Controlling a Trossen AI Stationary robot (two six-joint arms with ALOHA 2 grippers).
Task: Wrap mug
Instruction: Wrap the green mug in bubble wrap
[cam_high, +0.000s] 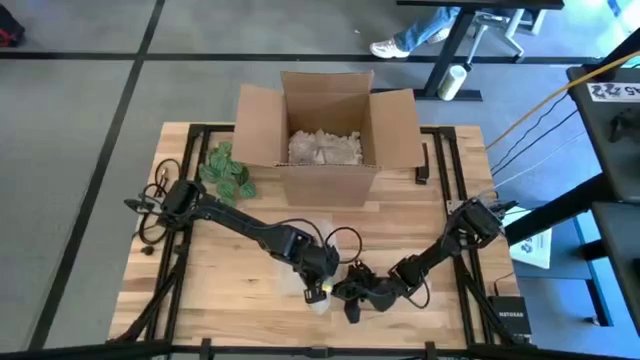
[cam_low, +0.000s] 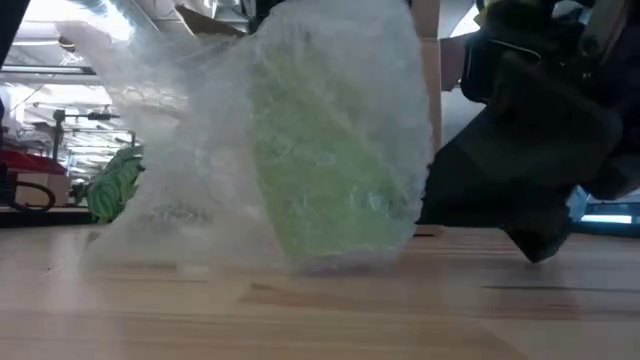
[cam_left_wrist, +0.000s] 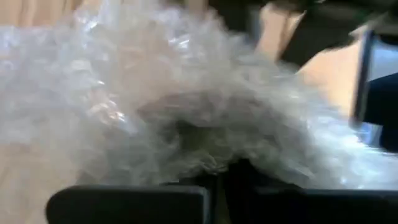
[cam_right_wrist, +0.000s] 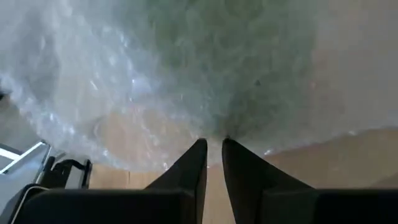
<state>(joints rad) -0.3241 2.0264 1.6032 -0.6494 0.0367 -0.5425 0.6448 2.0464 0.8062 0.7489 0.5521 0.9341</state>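
**Both arms meet over a mug bundled in bubble wrap at the table's near edge**

On the left of the table, a green leafy thing (cam_high: 228, 172) lies beside the open cardboard box (cam_high: 325, 125), which stands at the far middle with crumpled packing inside. The left arm reaches from that side in a long diagonal toward the near edge of the wooden table (cam_high: 230, 270). Its left gripper (cam_high: 322, 283) sits right on top of the bundle; from its own wrist camera the bubble wrap (cam_left_wrist: 186, 112) fills almost everything, and I cannot tell whether its fingers are spread or pressed together.

At the near middle sits the mug (cam_low: 335, 160), pale green, seen only through the cloudy plastic around it. It looks tilted rather than upright, resting on the tabletop, with loose wrap trailing out flat to one side.

The right gripper (cam_right_wrist: 213, 154) comes in from the right, low against the bundle. Its two dark fingers (cam_right_wrist: 239, 165) are nearly pressed together, holding nothing, with the bubble wrap just beyond the small gap between the tips.

Beyond the table, a person's shoe (cam_high: 385, 47) shows on the floor.
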